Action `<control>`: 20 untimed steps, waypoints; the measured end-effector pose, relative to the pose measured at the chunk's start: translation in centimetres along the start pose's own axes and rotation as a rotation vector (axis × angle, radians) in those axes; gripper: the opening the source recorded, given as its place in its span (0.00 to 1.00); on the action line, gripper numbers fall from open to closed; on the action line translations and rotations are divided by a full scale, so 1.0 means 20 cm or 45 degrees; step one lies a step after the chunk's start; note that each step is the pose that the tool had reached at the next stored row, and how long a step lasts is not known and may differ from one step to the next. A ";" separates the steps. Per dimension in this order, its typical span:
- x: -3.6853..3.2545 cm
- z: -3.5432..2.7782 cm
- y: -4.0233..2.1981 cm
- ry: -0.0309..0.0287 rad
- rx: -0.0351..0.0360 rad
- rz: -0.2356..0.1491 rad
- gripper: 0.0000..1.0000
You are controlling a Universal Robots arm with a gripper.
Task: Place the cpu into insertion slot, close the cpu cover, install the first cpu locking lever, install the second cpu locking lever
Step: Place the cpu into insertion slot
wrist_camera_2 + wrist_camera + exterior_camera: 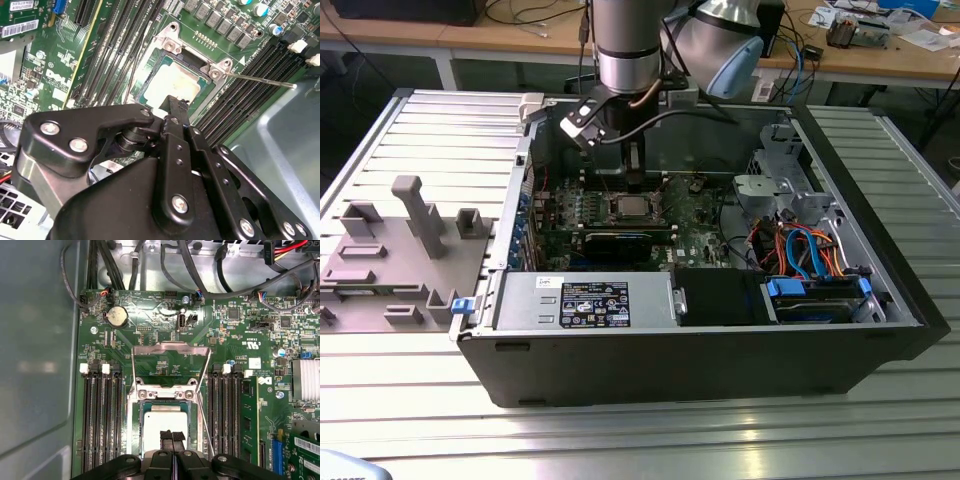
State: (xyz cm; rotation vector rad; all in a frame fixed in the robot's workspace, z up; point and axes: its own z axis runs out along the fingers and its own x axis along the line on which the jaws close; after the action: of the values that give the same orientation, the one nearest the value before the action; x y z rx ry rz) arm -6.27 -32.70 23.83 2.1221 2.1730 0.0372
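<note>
First wrist view: jaws closed together, tips covering part of the seated cpu (pixel 159 422).

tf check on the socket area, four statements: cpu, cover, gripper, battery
1. The small silver-grey square cpu lies in the dark square insertion slot. True.
2. The thin silver cpu cover is shut over the cpu. False: it stands open beside the slot, with green board showing through its window.
3. The black gripper has its fingers spread wide. False: they are together, over the cpu.
4. A round silver coin battery sits on the green motherboard. True.
</note>
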 end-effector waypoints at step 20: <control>-0.007 -0.084 0.009 0.0001 0.0000 0.000 0.11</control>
State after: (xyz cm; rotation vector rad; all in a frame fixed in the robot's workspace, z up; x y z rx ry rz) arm -6.23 -32.74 25.53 2.1221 2.1731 0.0372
